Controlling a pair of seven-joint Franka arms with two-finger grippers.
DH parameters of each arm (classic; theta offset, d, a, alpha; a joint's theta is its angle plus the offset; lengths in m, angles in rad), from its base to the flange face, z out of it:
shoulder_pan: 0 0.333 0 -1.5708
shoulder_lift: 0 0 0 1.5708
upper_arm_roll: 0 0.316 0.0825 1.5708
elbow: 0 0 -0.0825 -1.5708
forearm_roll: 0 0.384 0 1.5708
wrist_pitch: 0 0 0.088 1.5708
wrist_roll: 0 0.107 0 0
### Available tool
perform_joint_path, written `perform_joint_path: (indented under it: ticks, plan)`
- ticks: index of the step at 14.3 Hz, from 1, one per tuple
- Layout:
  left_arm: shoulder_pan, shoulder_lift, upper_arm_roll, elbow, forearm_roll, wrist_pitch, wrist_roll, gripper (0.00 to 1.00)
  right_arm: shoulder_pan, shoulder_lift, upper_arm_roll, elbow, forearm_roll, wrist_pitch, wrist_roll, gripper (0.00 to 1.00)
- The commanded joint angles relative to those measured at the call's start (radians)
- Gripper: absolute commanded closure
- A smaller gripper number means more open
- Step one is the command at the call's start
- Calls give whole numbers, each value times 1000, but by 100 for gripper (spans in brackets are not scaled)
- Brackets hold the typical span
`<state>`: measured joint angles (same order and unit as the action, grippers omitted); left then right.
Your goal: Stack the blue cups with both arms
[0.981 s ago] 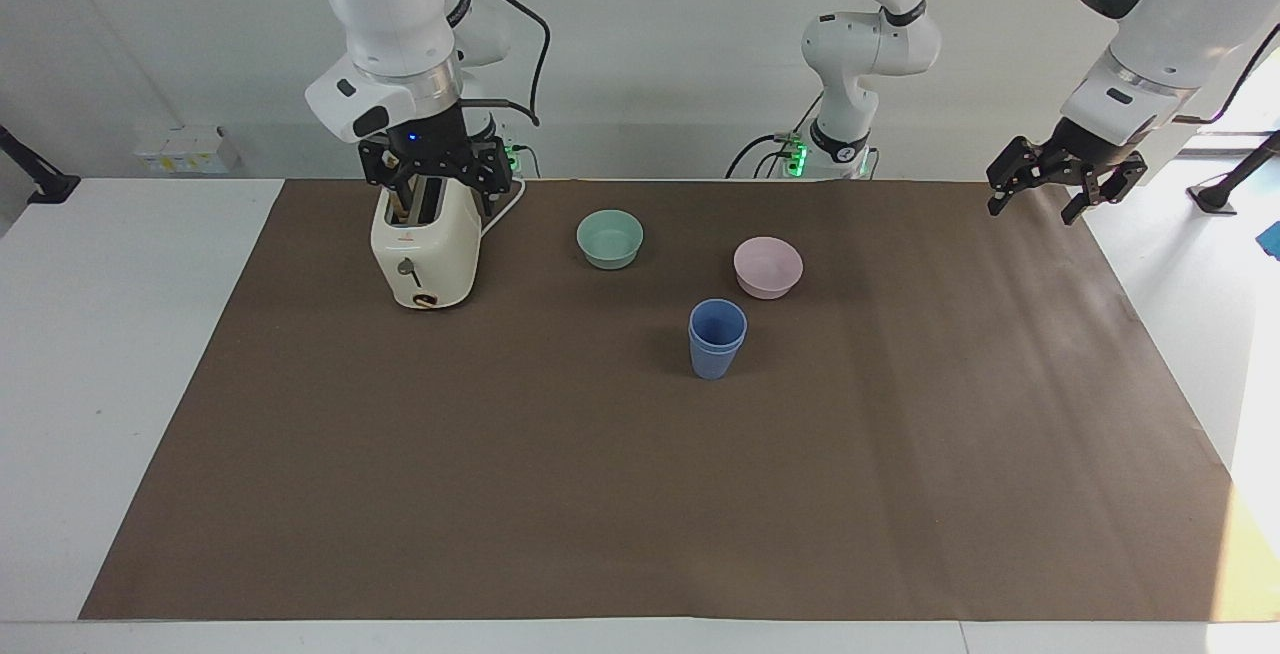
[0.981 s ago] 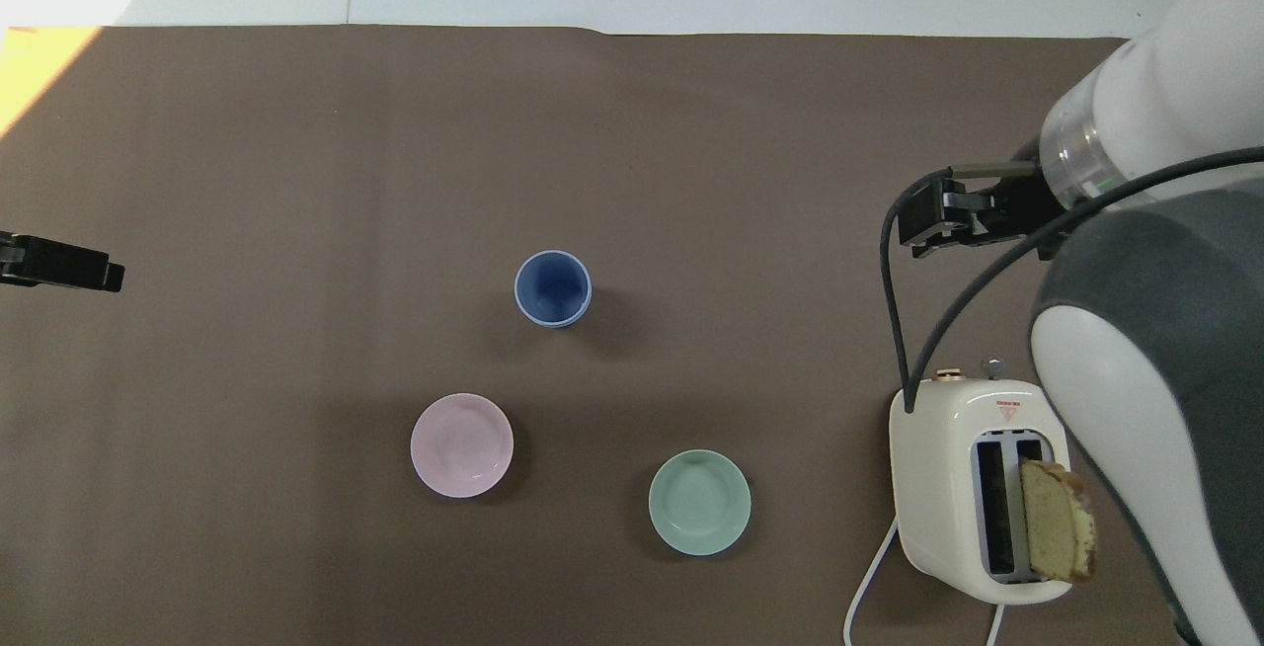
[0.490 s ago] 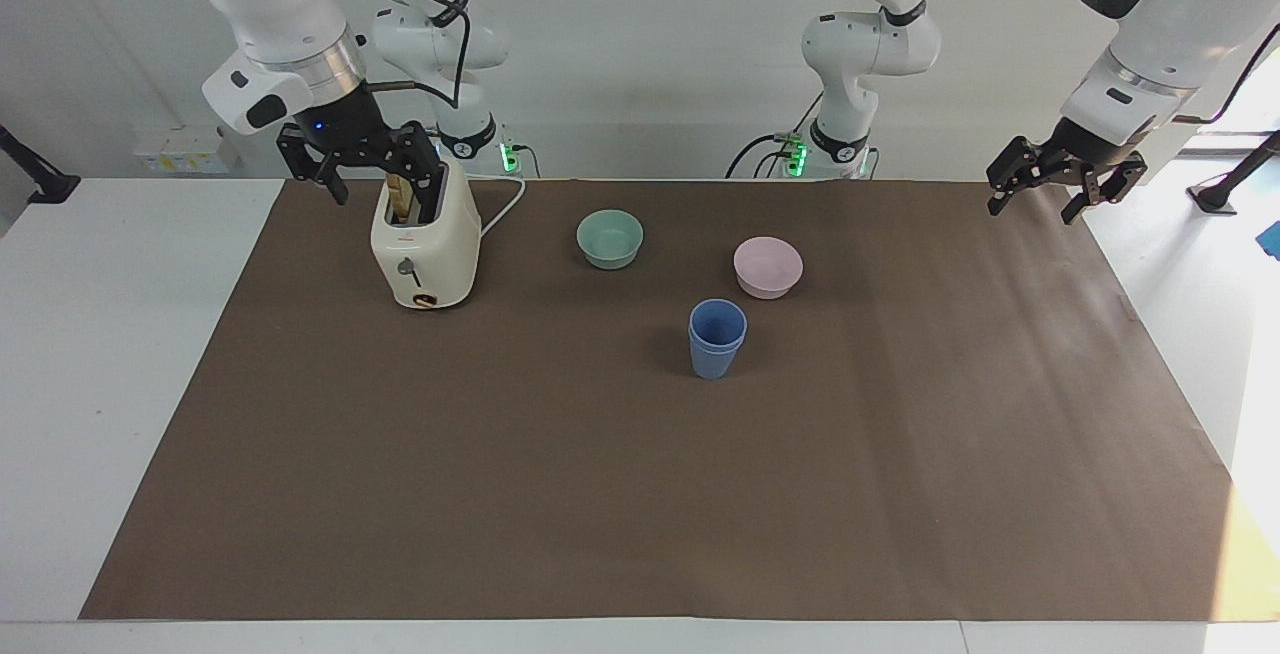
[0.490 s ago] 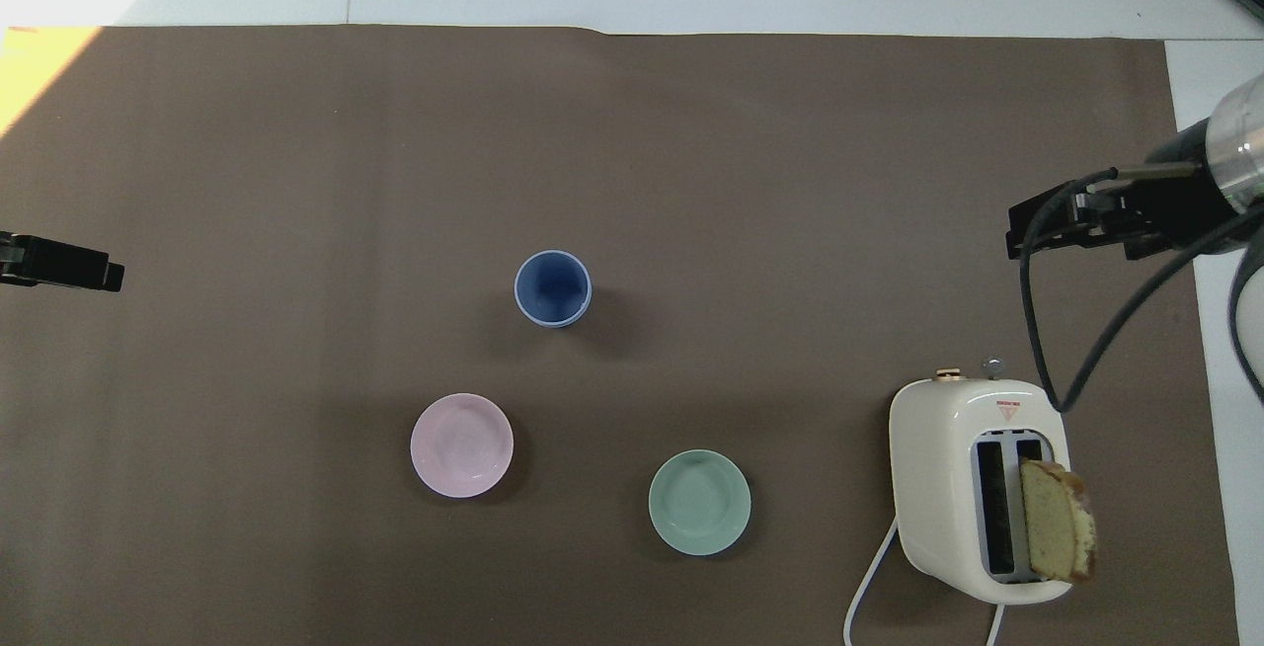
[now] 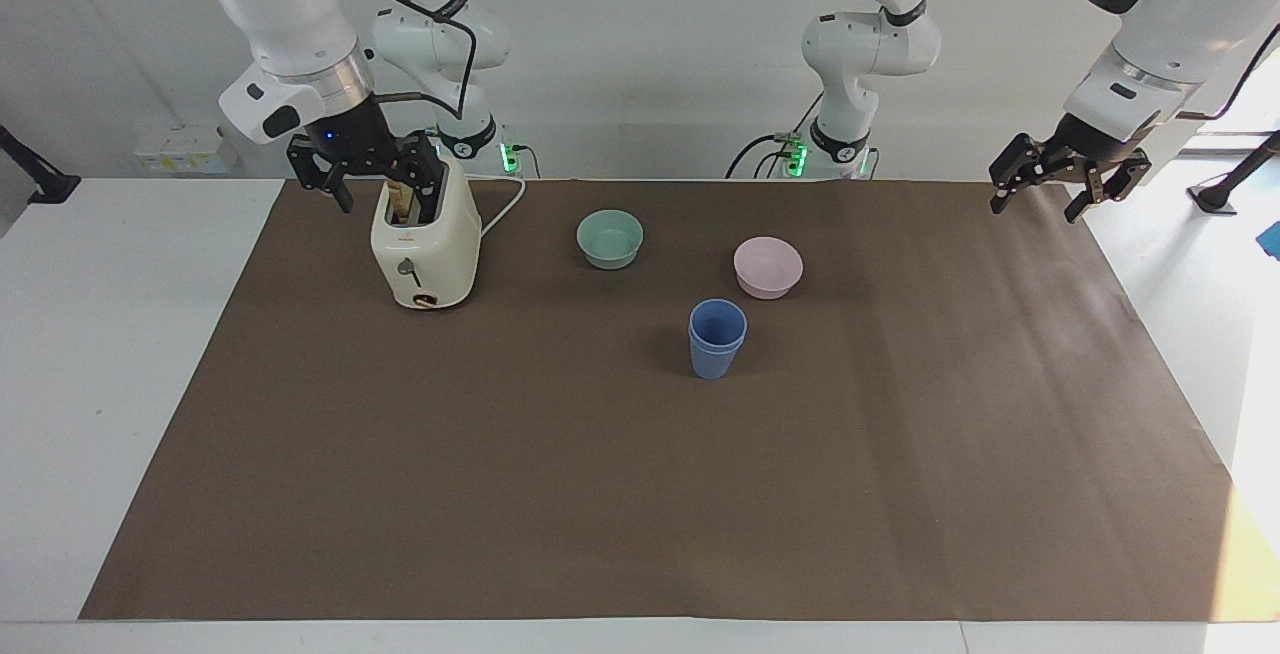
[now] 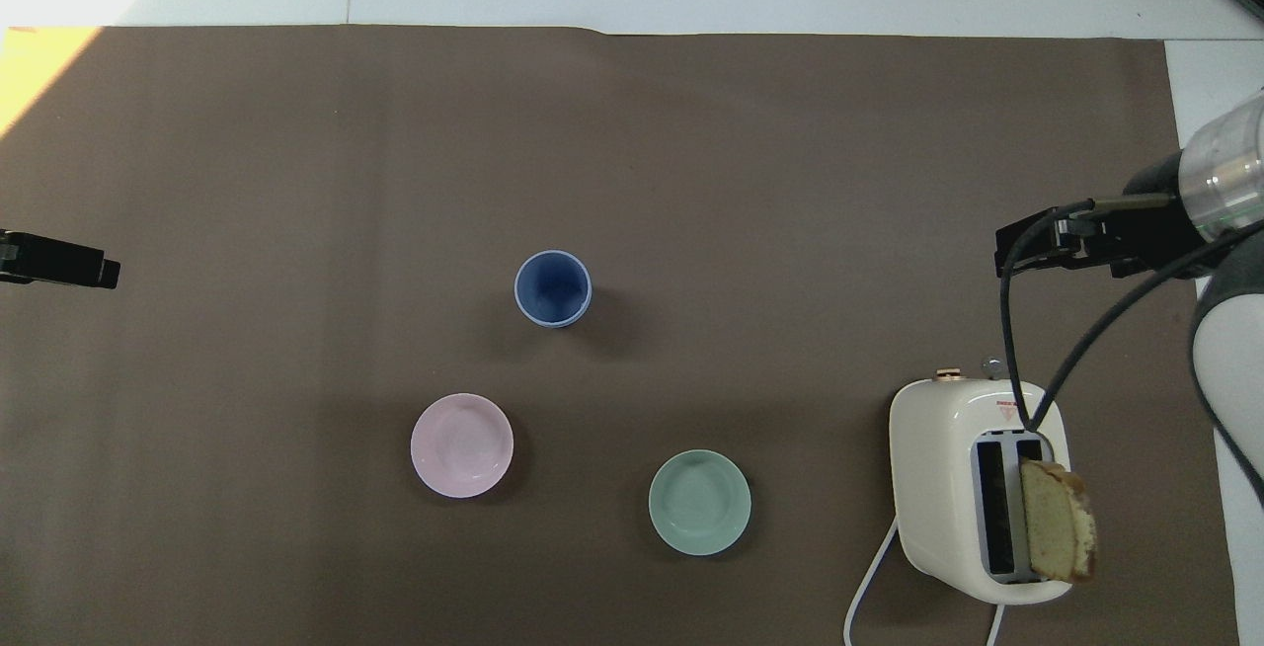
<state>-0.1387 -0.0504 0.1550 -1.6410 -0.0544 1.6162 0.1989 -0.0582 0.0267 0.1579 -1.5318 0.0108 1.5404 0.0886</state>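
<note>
Blue cups (image 5: 717, 337) nested mid-table, farther from the robots than the pink bowl (image 5: 767, 266) — stack looks done | right gripper (image 5: 368, 177) fingers apart, empty, high up past toaster's lever end | left gripper (image 5: 1064, 179) fingers apart, empty, parked at your table edge, clear.

White surface (image 5: 120, 354) covered by a brown paper mat (image 5: 640, 494). On the mat: nested blue cups (image 5: 717, 337), upright, mid-mat. Pink bowl (image 5: 767, 267) just beside them, nearer the robots. Mint-green bowl (image 5: 610, 238) near the pink one, toward the right arm's end. Cream toaster (image 5: 425, 249) with a bread slice (image 6: 1059, 533) in one slot, at the right arm's end.
</note>
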Motion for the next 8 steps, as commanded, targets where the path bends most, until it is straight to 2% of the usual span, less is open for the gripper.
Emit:
perform_joint_path:
  ticks: [1, 8]
  plan:
    - [8, 1, -5, 18, 10, -22, 7, 0, -23, -31, 8, -42, 1, 24, -35, 0]
    - [8, -3, -6, 12, 10, -21, 14, 0, -45, -31, 8, -42, 3, 6, -38, 0]
